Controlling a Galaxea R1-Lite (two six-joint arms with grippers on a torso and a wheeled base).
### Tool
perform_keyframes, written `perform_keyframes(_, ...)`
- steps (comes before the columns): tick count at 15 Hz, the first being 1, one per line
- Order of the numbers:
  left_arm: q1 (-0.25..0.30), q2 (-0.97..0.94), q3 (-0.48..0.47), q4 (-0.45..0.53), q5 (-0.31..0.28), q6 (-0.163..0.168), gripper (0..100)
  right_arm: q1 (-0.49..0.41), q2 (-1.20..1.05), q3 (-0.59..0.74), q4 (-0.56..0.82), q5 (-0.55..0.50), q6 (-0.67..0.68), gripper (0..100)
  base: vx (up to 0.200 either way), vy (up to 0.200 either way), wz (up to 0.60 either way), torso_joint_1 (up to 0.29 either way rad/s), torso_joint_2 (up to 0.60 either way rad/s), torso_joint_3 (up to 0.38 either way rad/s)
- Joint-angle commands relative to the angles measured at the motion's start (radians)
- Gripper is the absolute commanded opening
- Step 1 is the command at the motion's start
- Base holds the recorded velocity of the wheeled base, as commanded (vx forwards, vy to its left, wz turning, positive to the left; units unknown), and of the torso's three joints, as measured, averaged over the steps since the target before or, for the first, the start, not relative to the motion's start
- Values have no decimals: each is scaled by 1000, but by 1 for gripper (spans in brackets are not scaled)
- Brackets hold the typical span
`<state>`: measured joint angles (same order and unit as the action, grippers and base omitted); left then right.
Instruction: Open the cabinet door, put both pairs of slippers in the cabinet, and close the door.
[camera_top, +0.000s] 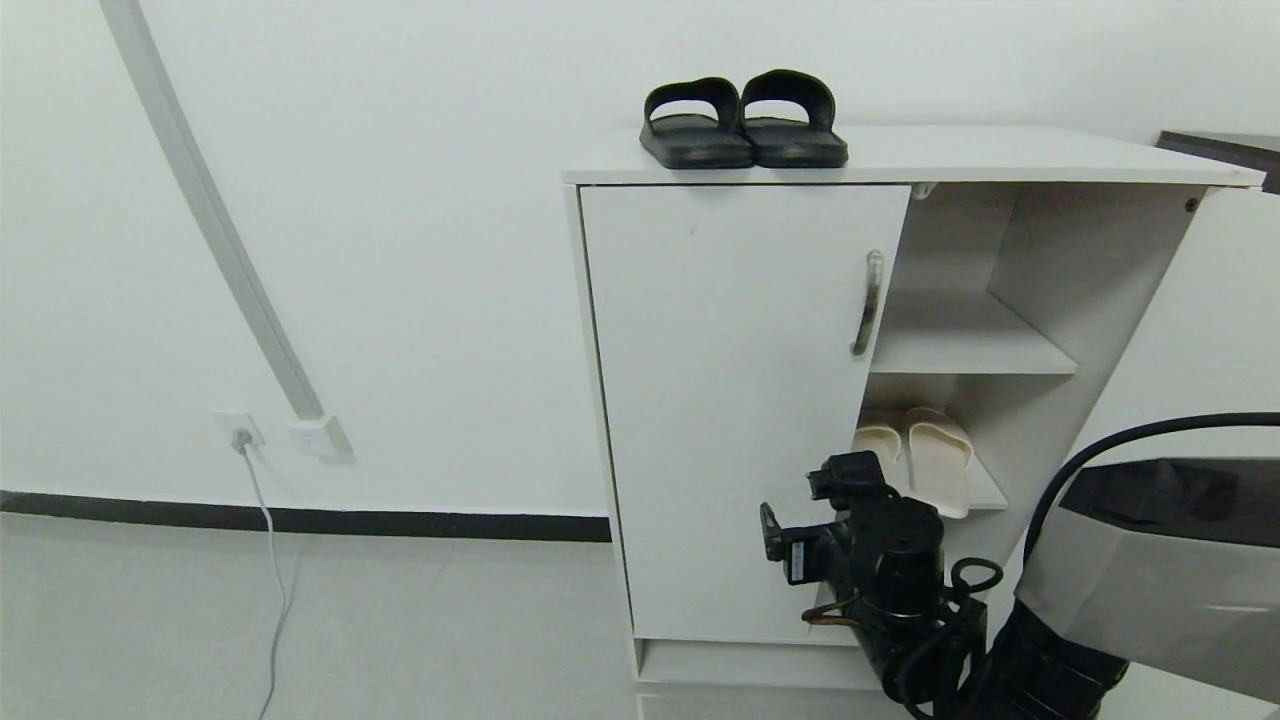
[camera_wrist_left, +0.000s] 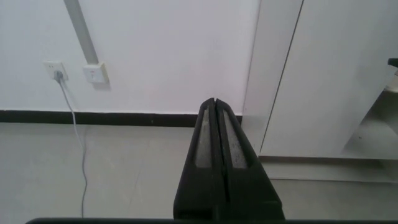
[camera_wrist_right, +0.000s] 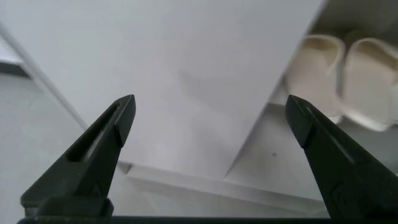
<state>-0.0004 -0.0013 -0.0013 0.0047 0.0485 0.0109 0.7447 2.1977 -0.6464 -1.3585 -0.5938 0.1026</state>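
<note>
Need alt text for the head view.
White cabinet, right door open, left door shut. Black slippers sit on top; cream slippers lie on its lower shelf. The right gripper is low by the left door's free edge.

The cabinet (camera_top: 730, 400) is white, with black slippers (camera_top: 700, 140), cream slippers (camera_top: 937, 460) and a grey floor (camera_top: 400, 620).

Black slippers (camera_top: 743, 125) sit side by side atop the white cabinet (camera_top: 1000, 150); cream slippers (camera_top: 925, 455) lie on its lower shelf, right door (camera_top: 1200, 330) open.
</note>
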Motion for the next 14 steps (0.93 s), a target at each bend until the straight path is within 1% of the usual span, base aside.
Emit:
perform_keyframes(1,0,1,0,0,1,0,0,2,4,7,-8,2,-1,100,0,0,0,0,0,0)
perform_keyframes(6,0,1,0,0,1,0,0,2,33,14,-86,3,-35,100,0,0,0,0,0,0)
perform_keyframes(11,0,1,0,0,1,0,0,4,33,33,-117,28,-41,100,0,0,0,0,0,0)
perform_keyframes(14,0,1,0,0,-4,1,0,9,31,37,-120,29,-43,100,0,0,0,25,-295,-263)
